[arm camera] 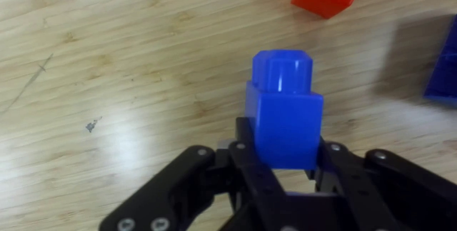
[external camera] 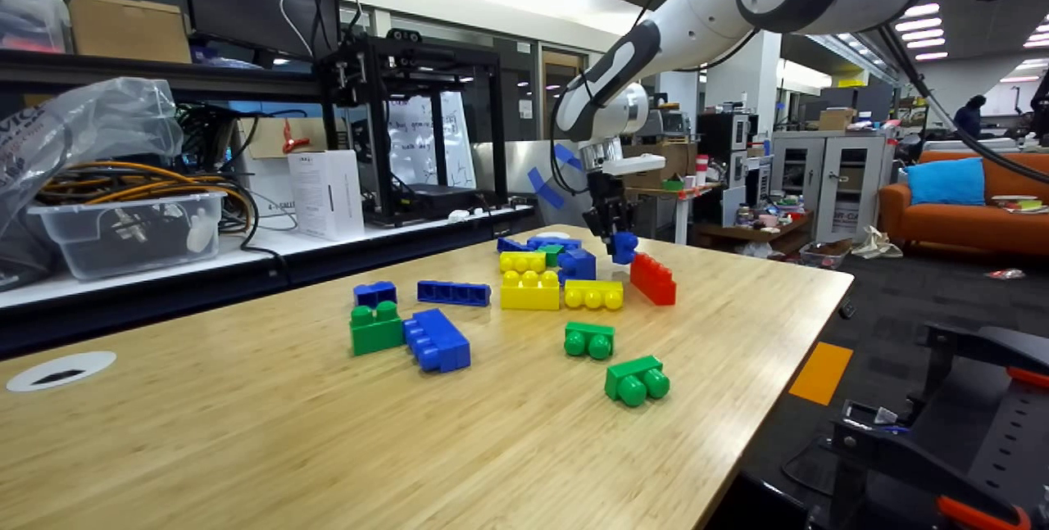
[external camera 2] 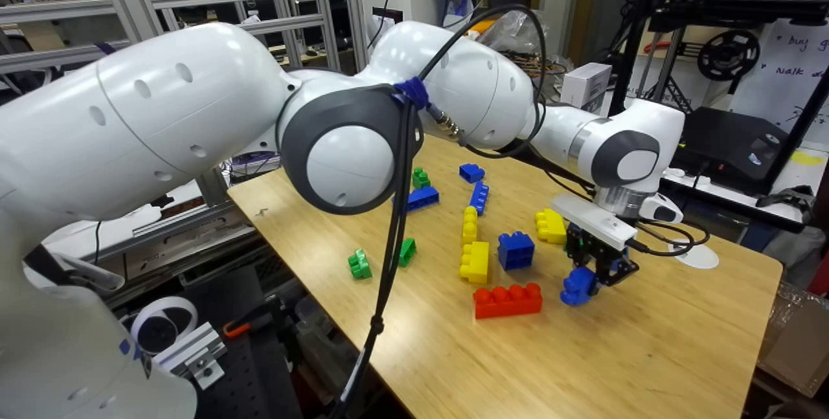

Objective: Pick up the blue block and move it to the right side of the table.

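The blue block, a small studded brick, is between the fingers of my gripper in all views: in the wrist view (arm camera: 287,131) and both exterior views (external camera: 625,246) (external camera 2: 578,287). My gripper (arm camera: 282,147) is shut on it, one finger on each side. The studs point away from the gripper's base in the wrist view. The block seems to be just above the table (external camera 2: 635,361); the exact gap cannot be told. The light wood table also shows in the wrist view (arm camera: 125,56) and an exterior view (external camera: 328,440).
A red brick (external camera 2: 508,301) lies close to the held block. A bigger blue brick (external camera 2: 516,250) and several yellow bricks (external camera: 530,292) lie near it. Green bricks (external camera: 638,380), a long dark-blue bar (external camera: 453,292) and a white disc (external camera 2: 694,255) are also on the table.
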